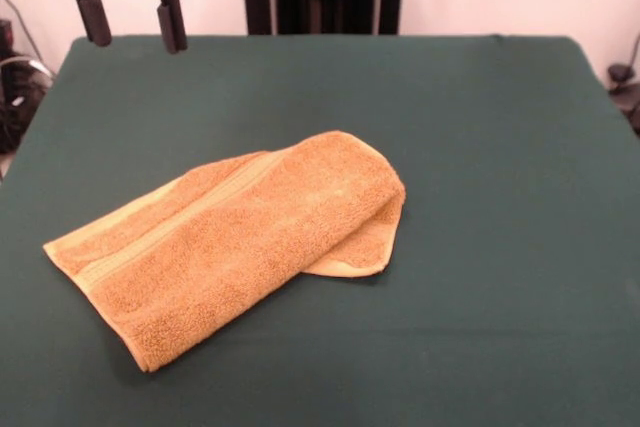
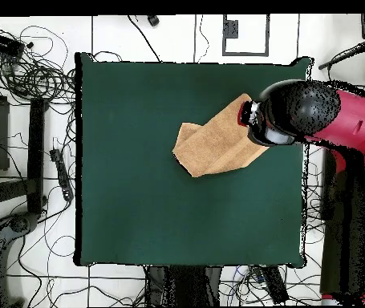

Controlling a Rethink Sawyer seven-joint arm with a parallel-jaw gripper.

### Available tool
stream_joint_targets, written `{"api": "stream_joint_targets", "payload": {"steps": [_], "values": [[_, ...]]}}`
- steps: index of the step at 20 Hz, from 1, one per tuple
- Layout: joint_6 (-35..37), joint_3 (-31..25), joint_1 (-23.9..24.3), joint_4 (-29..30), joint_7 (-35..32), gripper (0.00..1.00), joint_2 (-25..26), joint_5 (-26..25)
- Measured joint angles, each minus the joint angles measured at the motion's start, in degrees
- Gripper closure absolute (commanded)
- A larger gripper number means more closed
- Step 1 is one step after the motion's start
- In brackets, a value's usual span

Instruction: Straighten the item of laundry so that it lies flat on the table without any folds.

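The item of laundry (image 1: 240, 242) is a golden-tan towel lying left of the middle of the green table (image 1: 480, 127). It is doubled over at its right end, where a lower layer peeks out from under the top one. A woven band runs along its far left side. My gripper (image 1: 133, 37) hangs open and empty high above the towel's left end. In the overhead view the red and black arm (image 2: 298, 112) covers one end of the towel (image 2: 213, 144), and the gripper itself is visible at the arm's tip.
Tangled cables (image 2: 33, 72) and dark gear lie on the floor beside the table (image 2: 153, 208). More cables and dark equipment (image 1: 15, 87) sit off the table's left edge in the front view.
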State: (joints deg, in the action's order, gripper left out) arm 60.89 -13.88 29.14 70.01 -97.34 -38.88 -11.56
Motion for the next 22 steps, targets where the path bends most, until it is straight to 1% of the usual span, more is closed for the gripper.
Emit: {"api": "stream_joint_targets", "payload": {"steps": [17, 22], "values": [[0.0, 0.0, 0.2, 0.1, 0.0, 0.00, -0.3, -0.1], [0.0, 0.0, 1.2, 2.1, 0.0, 0.00, -1.9, -0.1]]}}
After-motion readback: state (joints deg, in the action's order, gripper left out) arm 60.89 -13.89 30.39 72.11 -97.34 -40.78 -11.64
